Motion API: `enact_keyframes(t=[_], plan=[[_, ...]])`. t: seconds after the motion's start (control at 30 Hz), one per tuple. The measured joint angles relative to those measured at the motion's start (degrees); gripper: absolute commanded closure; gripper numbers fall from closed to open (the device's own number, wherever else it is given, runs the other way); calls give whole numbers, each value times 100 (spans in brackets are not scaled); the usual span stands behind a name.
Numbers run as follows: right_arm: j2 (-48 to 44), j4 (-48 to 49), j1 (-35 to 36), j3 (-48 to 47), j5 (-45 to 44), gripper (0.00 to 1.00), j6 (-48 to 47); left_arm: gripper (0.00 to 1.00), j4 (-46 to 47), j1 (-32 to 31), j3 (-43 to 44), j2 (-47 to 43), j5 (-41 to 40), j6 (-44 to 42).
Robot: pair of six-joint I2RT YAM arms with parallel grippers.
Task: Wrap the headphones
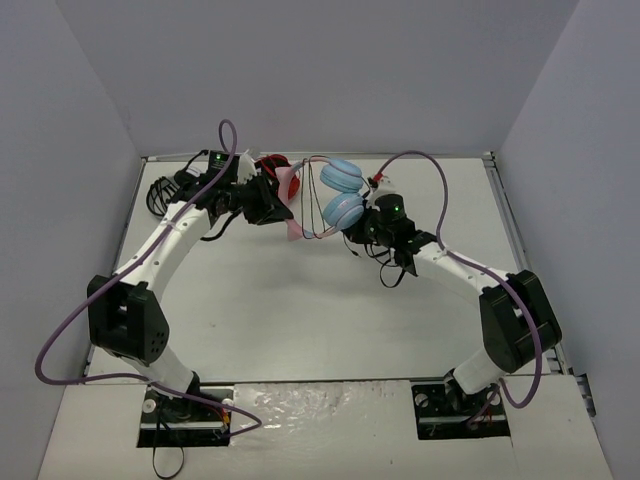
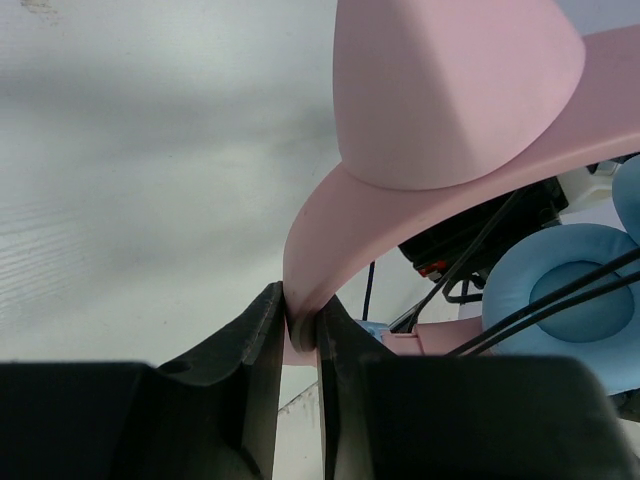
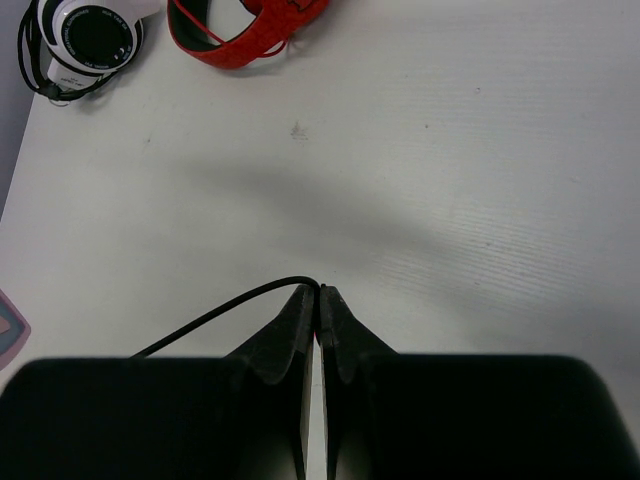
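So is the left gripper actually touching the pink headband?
Touching. The left wrist view shows the left gripper shut on the headband, with both fingers pressed against the pink band and no gap.

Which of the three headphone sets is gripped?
The pink-and-blue headphones: left gripper clamps the headband, right gripper pinches the cable. The red set and the white set lie free.

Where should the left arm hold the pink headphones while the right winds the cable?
The headband, beside the cat ear, jaws across its thin flat section, coming from the side away from the ear cups. The band is narrow enough to pinch; the cups are broad, round and crossed by cable. The left gripper is shut there now.
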State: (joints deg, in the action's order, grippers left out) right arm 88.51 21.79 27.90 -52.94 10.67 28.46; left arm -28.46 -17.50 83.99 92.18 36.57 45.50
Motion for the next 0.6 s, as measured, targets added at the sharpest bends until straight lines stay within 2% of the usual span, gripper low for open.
enact_keyframes(t=[0.37, 0.6], plan=[[-107, -70, -255, 2, 242, 100, -23, 100, -280, 0, 2, -47, -426, -292], [-744, -222, -320, 238, 269, 100, -23, 100, -436, 0, 109, -47, -613, -356]])
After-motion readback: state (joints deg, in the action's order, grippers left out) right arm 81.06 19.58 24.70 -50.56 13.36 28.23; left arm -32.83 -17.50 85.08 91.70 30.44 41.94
